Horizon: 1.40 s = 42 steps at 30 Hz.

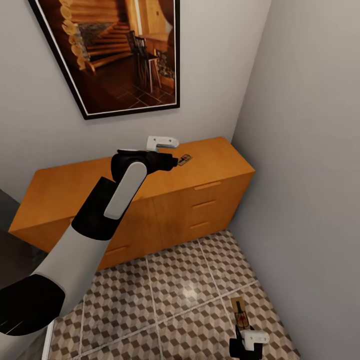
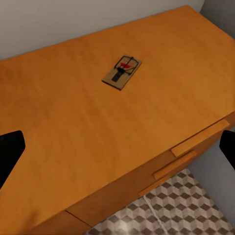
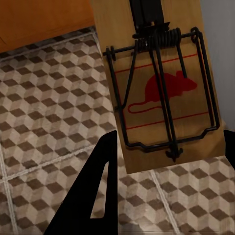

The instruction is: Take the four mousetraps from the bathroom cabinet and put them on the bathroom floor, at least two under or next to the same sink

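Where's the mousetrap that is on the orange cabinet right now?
The mousetrap lies flat on the cabinet top toward its right end, just beyond the left gripper.

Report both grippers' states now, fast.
Left gripper: open, holding nothing, above the mousetrap on the cabinet.
Right gripper: shut on a second mousetrap, held over the bathroom floor.

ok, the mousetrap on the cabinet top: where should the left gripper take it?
Probably from straight above, pinching the mousetrap across its two long wooden edges. It lies flat on the cabinet, so only the thin board sides offer purchase; the wire and spring cover its top face. The left gripper hovers beside it with jaws apart.
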Available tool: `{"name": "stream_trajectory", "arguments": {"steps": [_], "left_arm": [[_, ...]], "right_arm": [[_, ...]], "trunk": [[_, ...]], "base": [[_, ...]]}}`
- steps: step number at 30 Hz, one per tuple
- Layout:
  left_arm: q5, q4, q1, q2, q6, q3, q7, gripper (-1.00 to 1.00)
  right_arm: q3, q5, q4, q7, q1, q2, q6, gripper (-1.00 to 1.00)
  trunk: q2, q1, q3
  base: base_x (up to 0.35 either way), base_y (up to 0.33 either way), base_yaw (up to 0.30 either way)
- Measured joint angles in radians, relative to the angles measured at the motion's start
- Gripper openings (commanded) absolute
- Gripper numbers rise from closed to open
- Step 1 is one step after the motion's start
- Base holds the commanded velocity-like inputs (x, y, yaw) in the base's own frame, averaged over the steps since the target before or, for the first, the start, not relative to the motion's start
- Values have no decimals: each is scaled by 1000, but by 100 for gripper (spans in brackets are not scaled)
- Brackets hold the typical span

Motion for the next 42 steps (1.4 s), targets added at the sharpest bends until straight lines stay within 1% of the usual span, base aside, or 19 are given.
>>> {"name": "stream_trajectory", "arguments": {"steps": [11,26,29,31,34,40,42], "left_arm": [[0,0,1,2,0,0,0,100],[-1,20,1,2,0,-1,0,100],[-1,30,1,2,0,-19,0,100],[0,42,1,2,-1,-49,0,100],[-1,58,1,2,-1,-75,0,100],[-1,68,1,2,0,-87,-2,100],[-1,68,3,7,0,-88,-8,100]], "right_arm": [[0,0,0,0,0,1,3,-100],[0,0,0,0,-1,2,3,-100],[0,0,0,0,-1,2,3,-100],[0,0,0,0,0,2,3,-100],[0,0,0,0,0,2,3,-100],[0,0,0,0,0,2,3,-100],[0,0,0,0,0,2,3,-100]], "trunk": [[0,0,-11],[0,0,-13],[0,0,-13],[0,0,-13],[0,0,-13],[0,0,-13],[0,0,-13]], "base": [[22,0,0],[184,0,0],[131,0,0],[91,0,0],[38,0,0],[10,0,0],[2,0,0]]}}
